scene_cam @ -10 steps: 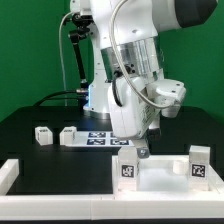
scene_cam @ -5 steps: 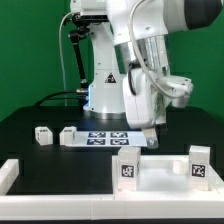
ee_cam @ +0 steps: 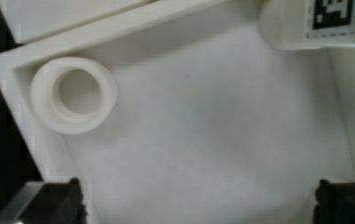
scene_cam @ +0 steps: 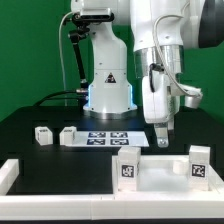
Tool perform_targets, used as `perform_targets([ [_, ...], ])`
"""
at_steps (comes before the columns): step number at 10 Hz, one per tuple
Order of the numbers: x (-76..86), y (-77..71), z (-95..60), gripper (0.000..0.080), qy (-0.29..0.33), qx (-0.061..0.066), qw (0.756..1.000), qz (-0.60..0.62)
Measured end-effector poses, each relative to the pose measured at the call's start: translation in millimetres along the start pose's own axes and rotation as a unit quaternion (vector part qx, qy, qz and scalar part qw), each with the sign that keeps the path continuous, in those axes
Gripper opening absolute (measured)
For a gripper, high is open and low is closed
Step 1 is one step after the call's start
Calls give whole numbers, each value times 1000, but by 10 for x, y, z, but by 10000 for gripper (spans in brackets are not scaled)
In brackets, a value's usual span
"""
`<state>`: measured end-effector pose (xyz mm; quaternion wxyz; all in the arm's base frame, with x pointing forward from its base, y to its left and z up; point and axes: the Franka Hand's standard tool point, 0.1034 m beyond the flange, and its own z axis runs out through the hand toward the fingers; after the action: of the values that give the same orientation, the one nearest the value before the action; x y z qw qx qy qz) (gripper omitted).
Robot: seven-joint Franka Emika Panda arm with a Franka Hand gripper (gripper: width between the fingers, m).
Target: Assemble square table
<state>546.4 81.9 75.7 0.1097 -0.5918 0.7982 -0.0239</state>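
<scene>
Franka arm point(scene_cam: 160, 60) hangs down over the rear part of the square table top point(scene_cam: 165, 178), a white slab lying flat on the black desk point(scene_cam: 40, 160) at the front, on the exterior view's right. Jaws spread wide, nothing between them, pointing down. They hover above the slab and look clear of it in the exterior view.

Wrist view: both dark fingertips point(ee_cam: 57, 202) sit far apart with bare slab point(ee_cam: 209, 120) below them. One round socket point(ee_cam: 76, 95) is near a corner of the slab, empty. Part of a tagged leg point(ee_cam: 327, 20) is cut off by the frame edge.

Two short white legs stand upright on the slab. One leg point(scene_cam: 127, 166) is at its exterior-left end and the other leg point(scene_cam: 200, 163) is toward the exterior right; tags face the camera. Jaws hang between these two, touching neither. Cannot tell whether the legs are seated in sockets.

Two more loose legs point(scene_cam: 42, 135) point(scene_cam: 68, 134) lie on the desk on the exterior view's left, near each other and well apart from the slab. Marker board point(scene_cam: 108, 138) lies flat just beside the second one, behind the slab. White L-shaped rail point(scene_cam: 12, 172) runs along the front and the exterior-left corner of the desk. Backdrop is green.
</scene>
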Motion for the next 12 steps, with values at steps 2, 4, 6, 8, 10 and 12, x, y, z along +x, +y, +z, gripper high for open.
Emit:
perform_targets([
  [2, 103, -71, 53, 649, 1, -1, 995, -103],
  [4, 280, -149, 66, 649, 4, 6, 980, -200],
  [6, 283, -140, 76, 649, 3, 4, 980, -198],
  [8, 299, -135, 81, 649, 3, 4, 979, -204],
  [10, 513, -41, 147, 649, -10, -4, 982, -190],
  [12, 500, 173, 332, 649, -3, -21, 981, -194],
])
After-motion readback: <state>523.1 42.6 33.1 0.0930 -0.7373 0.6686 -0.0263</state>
